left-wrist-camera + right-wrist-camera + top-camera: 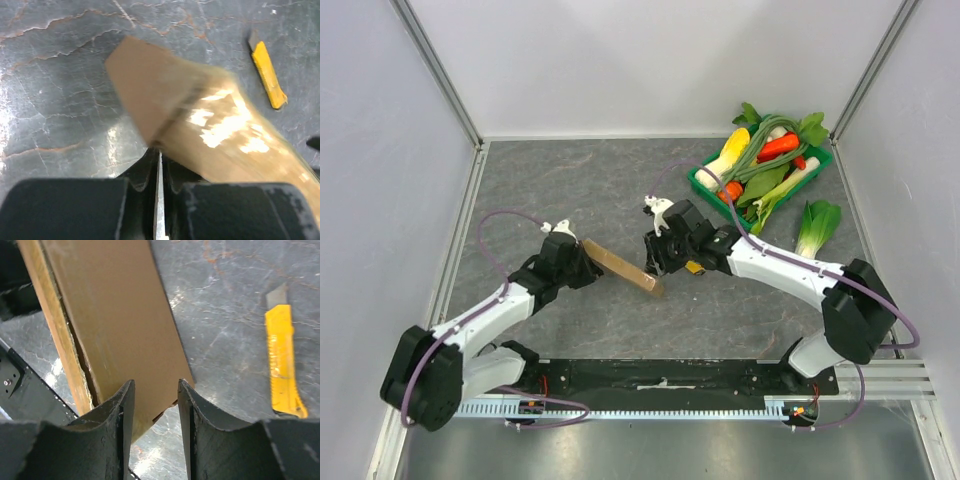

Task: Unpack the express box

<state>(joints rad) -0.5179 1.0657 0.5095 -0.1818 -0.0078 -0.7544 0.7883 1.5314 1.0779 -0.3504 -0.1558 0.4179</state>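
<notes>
The express box [620,266] is a flat brown cardboard box, tilted with its left end raised off the table. My left gripper [582,258] is shut on that left end. In the left wrist view the box [200,115] runs up and away from the closed jaws of my left gripper [160,156], and a thin pale strip of the table shows between them. My right gripper [658,262] is at the box's right end. In the right wrist view my right gripper [155,392] is open, with the box's lower corner [115,325] between its fingers [123,407].
A yellow utility knife [283,360] lies on the table right of the box; it also shows in the left wrist view [267,75] and the top view [696,267]. A green vegetable tray [705,185] stands at the back right, with a bok choy [817,225] beside it.
</notes>
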